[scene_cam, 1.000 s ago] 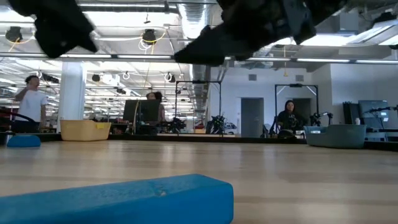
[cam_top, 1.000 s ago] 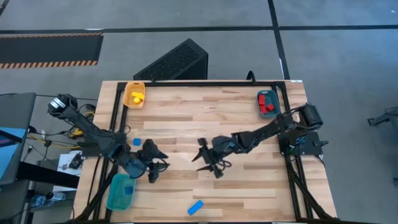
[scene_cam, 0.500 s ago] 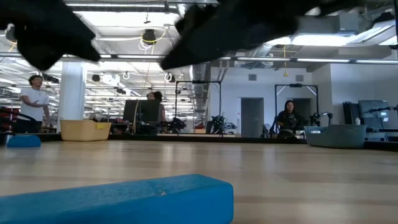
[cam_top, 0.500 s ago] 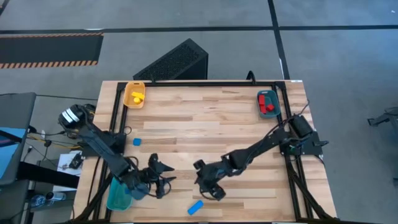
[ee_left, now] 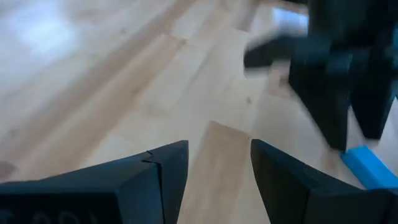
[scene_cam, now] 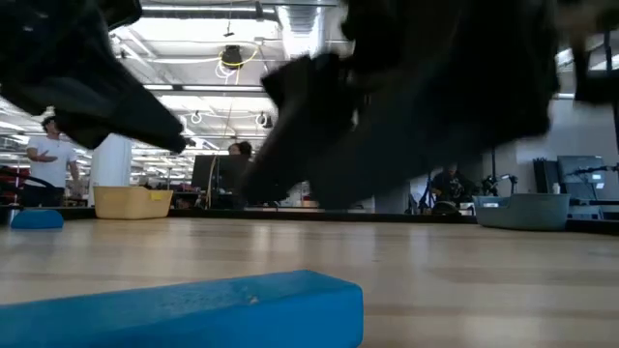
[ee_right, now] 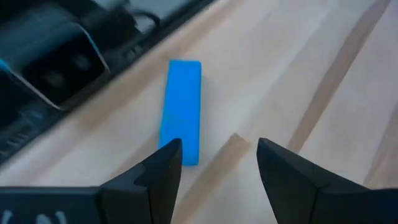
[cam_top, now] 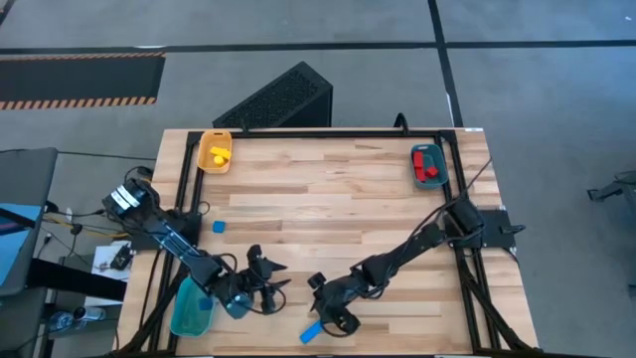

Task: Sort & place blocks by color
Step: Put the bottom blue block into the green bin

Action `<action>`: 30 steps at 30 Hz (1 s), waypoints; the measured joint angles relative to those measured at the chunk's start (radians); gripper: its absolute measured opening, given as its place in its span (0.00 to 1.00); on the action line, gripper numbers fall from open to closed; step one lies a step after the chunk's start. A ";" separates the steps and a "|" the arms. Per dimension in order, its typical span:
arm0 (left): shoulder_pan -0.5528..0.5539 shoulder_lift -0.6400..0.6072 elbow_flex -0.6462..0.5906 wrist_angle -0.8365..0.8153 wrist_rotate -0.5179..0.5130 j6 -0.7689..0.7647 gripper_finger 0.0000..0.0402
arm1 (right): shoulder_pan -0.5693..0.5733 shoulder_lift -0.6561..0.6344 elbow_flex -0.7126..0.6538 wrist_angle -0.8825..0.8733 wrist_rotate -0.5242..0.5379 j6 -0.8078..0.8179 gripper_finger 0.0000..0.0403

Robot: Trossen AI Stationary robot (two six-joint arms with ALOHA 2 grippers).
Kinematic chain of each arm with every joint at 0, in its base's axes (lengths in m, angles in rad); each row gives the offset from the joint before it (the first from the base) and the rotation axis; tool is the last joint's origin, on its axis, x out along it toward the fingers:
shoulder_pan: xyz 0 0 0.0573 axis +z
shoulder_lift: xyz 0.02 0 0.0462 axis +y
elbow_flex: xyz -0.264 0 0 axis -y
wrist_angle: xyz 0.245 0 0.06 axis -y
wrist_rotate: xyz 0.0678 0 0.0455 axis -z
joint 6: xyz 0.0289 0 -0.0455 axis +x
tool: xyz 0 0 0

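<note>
A blue bar [cam_top: 312, 331] lies flat near the table's near edge, large in the low view's foreground [scene_cam: 184, 309]. My right gripper [cam_top: 328, 311] hovers open just beyond it; in its wrist view the bar [ee_right: 182, 127] lies ahead of the open fingers [ee_right: 217, 163]. My left gripper [cam_top: 272, 286] is open over bare wood [ee_left: 219, 168], left of the right gripper. A small blue cube [cam_top: 219, 227] sits on the table's left part. Yellow blocks [cam_top: 219, 153] lie in the yellow tray [cam_top: 206, 161], red blocks [cam_top: 428, 169] in the far-right tray [cam_top: 416, 154].
A teal tray [cam_top: 189, 314] sits at the near-left corner, partly under my left arm. A black frame rail [cam_top: 328, 131] runs along the far edge. The middle of the table is bare wood. People stand in the room beyond the table [scene_cam: 48, 159].
Both grippers have swept from the table's middle toward its near edge. The right gripper has come down close to the blue bar, and its arm now fills much of the low view. The left gripper has moved nearer and slightly right. No block has moved.
</note>
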State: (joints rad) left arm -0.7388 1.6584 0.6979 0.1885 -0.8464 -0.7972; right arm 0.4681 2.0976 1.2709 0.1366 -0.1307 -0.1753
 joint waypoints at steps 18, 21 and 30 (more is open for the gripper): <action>0.043 -0.002 0.000 -0.006 0.032 -0.018 0.40 | 0.012 0.010 0.000 -0.105 0.259 0.085 0.57; 0.037 -0.002 0.000 -0.015 0.032 -0.019 0.40 | 0.010 -0.027 -0.004 -0.166 0.388 0.050 0.56; 0.025 -0.002 0.000 -0.023 0.039 -0.023 0.40 | 0.012 -0.143 -0.002 -0.192 0.412 0.007 0.53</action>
State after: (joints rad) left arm -0.7137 1.6566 0.6983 0.1660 -0.8078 -0.8206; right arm 0.4801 1.9545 1.2694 -0.0553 0.2816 -0.1679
